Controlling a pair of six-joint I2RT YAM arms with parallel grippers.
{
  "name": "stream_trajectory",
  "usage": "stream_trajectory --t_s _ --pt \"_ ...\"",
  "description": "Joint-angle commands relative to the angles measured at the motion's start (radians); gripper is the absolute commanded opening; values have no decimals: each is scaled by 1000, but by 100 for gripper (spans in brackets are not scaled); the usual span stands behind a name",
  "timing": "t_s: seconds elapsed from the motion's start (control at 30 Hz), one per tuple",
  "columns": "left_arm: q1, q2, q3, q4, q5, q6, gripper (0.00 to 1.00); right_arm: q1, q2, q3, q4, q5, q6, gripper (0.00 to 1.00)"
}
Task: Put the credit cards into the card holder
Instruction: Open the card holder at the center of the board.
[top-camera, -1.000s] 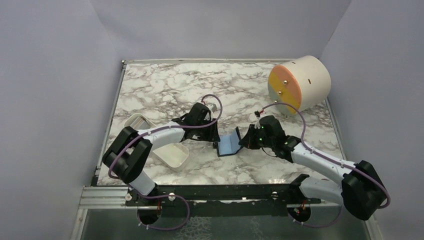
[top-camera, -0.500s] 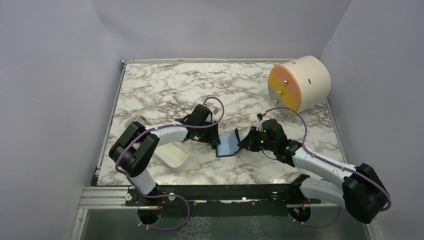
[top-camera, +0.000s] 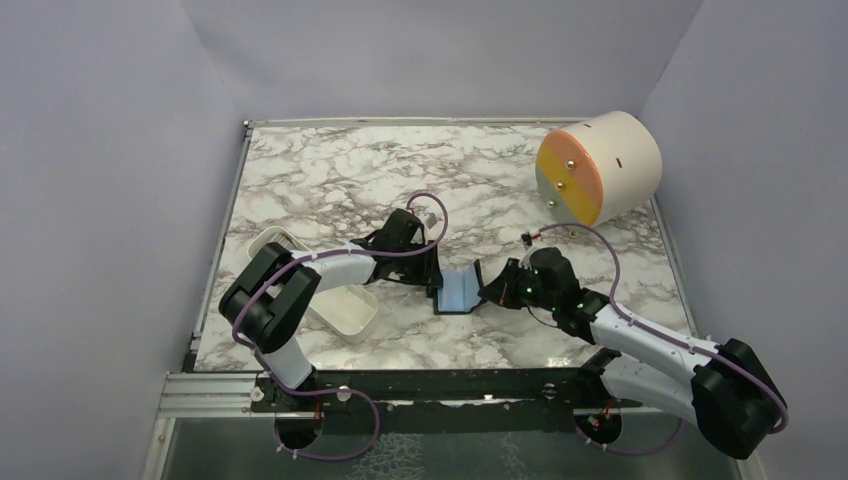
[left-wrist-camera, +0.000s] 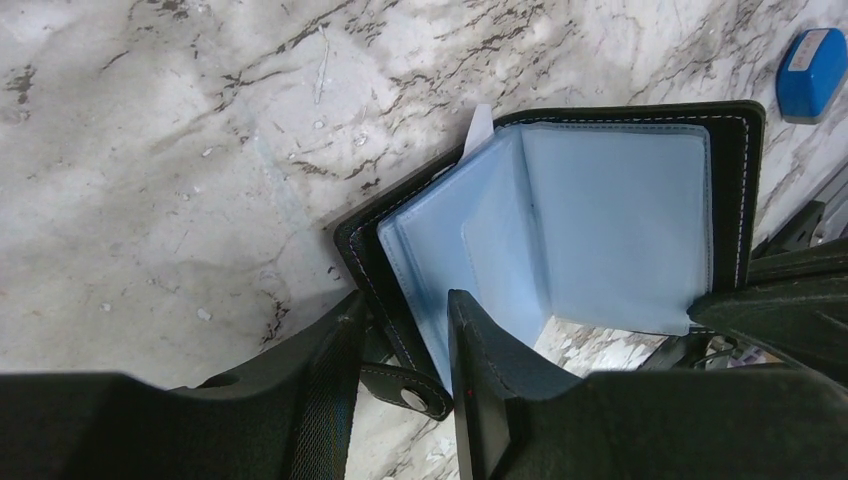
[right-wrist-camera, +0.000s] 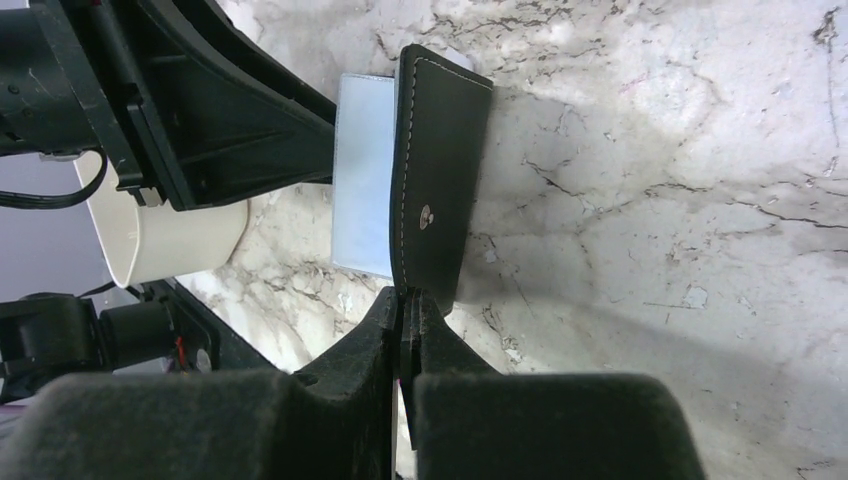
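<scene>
The card holder (top-camera: 460, 291) stands open at the middle of the table, black outside and light blue inside (left-wrist-camera: 610, 220). My left gripper (left-wrist-camera: 405, 312) is partly open around the edge of its left flap, with the studded strap (left-wrist-camera: 412, 392) hanging between the fingers. My right gripper (right-wrist-camera: 410, 300) is shut on the lower edge of the other flap (right-wrist-camera: 435, 170), whose black outer face carries a small stud. In the top view the two grippers (top-camera: 432, 283) (top-camera: 493, 290) face each other across the holder. No credit cards show; a small pale corner (left-wrist-camera: 480, 125) pokes out behind the holder's edge.
A white oblong tray (top-camera: 345, 308) lies under the left arm's forearm. A large cream cylinder with an orange and yellow face (top-camera: 600, 165) sits at the back right. A small bright blue block (left-wrist-camera: 812, 72) lies just past the holder.
My right gripper has turned a little in place, and the holder sits much as before. The left gripper has barely moved.
</scene>
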Motion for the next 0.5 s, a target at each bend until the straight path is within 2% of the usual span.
stream_trajectory --t_s 0.0,0.17,0.23,0.37,0.47 --pt "-2 31 -3 75 74 -41 37 3 -8 -7 0 87 1 1" --pt "-2 23 17 49 55 -25 33 4 -17 2 -75 169 -10 2" --pt "-2 23 25 38 41 -16 31 4 -17 8 -99 197 -13 8" --pt "-2 28 23 38 36 -20 29 3 -14 59 -216 266 -29 29" --pt "-2 15 16 44 39 -31 29 4 -32 75 -248 285 -46 30"
